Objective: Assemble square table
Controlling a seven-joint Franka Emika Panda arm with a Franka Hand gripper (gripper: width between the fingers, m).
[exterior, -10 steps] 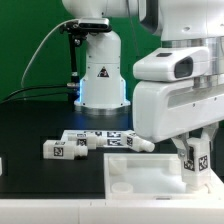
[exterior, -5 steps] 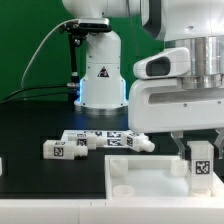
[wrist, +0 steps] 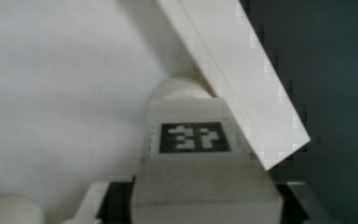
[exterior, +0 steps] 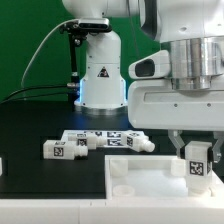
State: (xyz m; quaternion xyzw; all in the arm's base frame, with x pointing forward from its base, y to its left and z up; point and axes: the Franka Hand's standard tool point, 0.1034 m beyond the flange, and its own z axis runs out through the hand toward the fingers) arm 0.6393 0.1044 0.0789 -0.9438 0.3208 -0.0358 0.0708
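- Black table (exterior: 30, 120), with a green backdrop (exterior: 30, 40) behind it.
- One white square top (exterior: 140, 178) lies flat at the front.
- Four legs (exterior: 128, 141): three lie clustered just behind the top.
- The hand (exterior: 197, 158), partly closed, grips the fourth leg (exterior: 197, 168) upright over the top.

I work in a robot lab. A plain green screen (exterior: 30, 40) stands behind my black table (exterior: 40, 120). My big white base (exterior: 100, 70) sits on it, a black cable (exterior: 72, 65) hangs down, and the white legs (exterior: 90, 141) wear square tags.
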